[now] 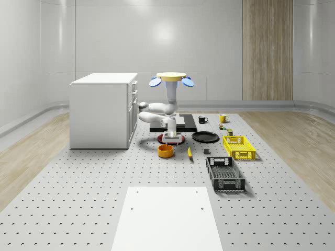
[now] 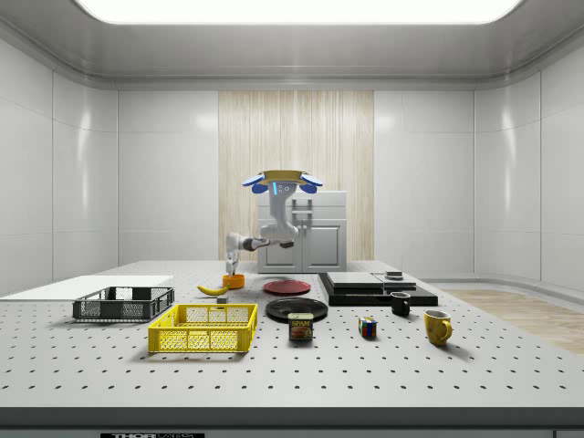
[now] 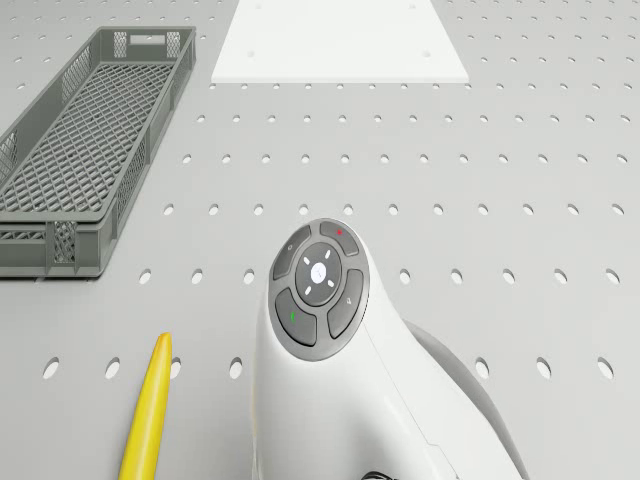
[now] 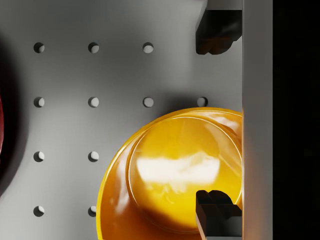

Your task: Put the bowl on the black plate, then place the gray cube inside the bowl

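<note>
The drone [image 1: 171, 78] hovers over the table [image 1: 78, 198], beside the white cabinet [image 1: 102, 110]. Its gripper [image 4: 216, 122] hangs released above the orange bowl [image 4: 170, 175], fingers [image 4: 216, 32] apart.

Drone [image 1: 172, 78] hovering above the bench [image 1: 78, 198], rotors tilted, white arm [image 1: 166, 107] dropping from its underside, folding at an elbow and turning straight down. End effector [image 4: 215, 120] pointing vertically at the bench surface, wrist upright, fingers [image 4: 216, 31] spread apart, dark pads on opposite sides, nothing gripped between them.
</note>
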{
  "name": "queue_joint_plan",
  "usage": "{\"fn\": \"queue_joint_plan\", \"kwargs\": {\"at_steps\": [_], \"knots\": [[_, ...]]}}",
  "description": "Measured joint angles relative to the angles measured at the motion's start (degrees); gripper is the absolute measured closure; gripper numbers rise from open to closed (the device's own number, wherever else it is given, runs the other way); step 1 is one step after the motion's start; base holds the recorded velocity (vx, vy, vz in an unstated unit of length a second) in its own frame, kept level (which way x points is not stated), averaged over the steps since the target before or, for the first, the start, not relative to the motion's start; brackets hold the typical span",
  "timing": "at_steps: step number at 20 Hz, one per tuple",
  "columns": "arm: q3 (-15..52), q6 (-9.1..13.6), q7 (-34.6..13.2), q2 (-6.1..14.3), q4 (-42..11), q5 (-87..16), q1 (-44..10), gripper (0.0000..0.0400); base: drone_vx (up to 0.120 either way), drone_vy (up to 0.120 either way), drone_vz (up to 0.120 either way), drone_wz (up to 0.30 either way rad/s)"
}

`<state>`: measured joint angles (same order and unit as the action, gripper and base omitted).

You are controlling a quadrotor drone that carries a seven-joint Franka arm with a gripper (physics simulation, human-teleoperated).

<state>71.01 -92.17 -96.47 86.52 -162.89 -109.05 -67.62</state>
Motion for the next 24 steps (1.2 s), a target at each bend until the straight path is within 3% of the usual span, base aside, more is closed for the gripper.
{"fn": "queue_joint_plan", "kwargs": {"at_steps": [20,21,22,24], "knots": [[-5.6,-1.8,-0.5,-0.5,1.9,-5.4,-1.5,0.0000,0.000,0.000,0.000,0.000],[-5.7,-1.8,-0.4,-0.5,1.9,-5.5,-1.5,0.0024,0.000,0.000,0.000,0.000],[-5.7,-1.8,-0.3,-0.6,1.9,-5.6,-1.4,0.0085,0.000,0.000,0.000,0.000],[-5.8,-1.8,-0.2,-0.6,1.9,-5.6,-1.3,0.0169,0.000,0.000,0.000,0.000]]}}
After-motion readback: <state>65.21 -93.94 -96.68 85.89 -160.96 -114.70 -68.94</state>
